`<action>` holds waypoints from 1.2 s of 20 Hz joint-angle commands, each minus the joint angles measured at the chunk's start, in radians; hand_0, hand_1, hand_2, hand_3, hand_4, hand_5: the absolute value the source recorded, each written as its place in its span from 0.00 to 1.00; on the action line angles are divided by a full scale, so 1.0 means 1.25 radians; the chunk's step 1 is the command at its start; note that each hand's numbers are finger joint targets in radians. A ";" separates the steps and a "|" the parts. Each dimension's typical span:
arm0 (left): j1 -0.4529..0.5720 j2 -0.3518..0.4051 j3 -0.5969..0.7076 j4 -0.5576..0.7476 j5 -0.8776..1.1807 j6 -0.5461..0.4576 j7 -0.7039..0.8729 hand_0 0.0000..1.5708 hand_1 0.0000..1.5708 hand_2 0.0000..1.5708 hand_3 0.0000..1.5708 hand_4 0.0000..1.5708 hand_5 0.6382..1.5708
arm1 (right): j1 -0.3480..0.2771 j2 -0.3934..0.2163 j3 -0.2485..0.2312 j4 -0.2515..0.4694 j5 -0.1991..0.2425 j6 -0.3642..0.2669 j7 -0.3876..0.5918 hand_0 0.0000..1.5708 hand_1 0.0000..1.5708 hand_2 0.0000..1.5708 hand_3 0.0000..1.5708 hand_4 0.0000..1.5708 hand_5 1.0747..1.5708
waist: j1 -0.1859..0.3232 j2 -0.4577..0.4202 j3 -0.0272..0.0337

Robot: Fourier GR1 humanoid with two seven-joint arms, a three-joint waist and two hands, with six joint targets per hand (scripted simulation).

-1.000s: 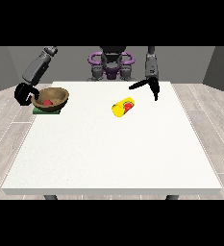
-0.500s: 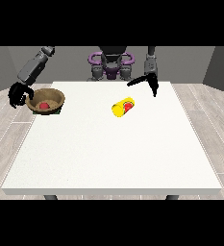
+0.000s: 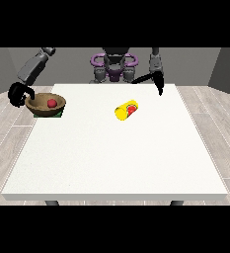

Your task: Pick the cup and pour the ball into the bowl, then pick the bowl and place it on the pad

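A brown wooden bowl stands on a green pad at the table's far left, with a red ball inside it. The hand at the view's left hangs just beside the bowl's left rim, its fingers loosely bent and holding nothing. A yellow cup lies on its side near the middle of the table, its red patch facing right. The hand at the view's right is raised above the table's back right, fingers straight and pointing down, well apart from the cup.
The white table stretches towards the camera. The robot's torso stands behind the far edge. Wooden floor surrounds the table.
The hand at the view's left has moved slightly leftwards, still at the bowl's rim. The hand at the view's right has lifted slightly. The bowl has shifted slightly left, the ball has rolled to the right inside it, and the cup stays where it was.
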 commanded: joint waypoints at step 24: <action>0.076 0.000 0.001 -0.092 0.013 -0.016 0.045 0.00 0.00 0.00 0.00 0.00 1.00 | -0.063 -0.220 0.014 0.011 0.042 0.046 0.118 0.00 0.00 0.17 0.16 0.00 0.86 | -0.029 -0.029 -0.0008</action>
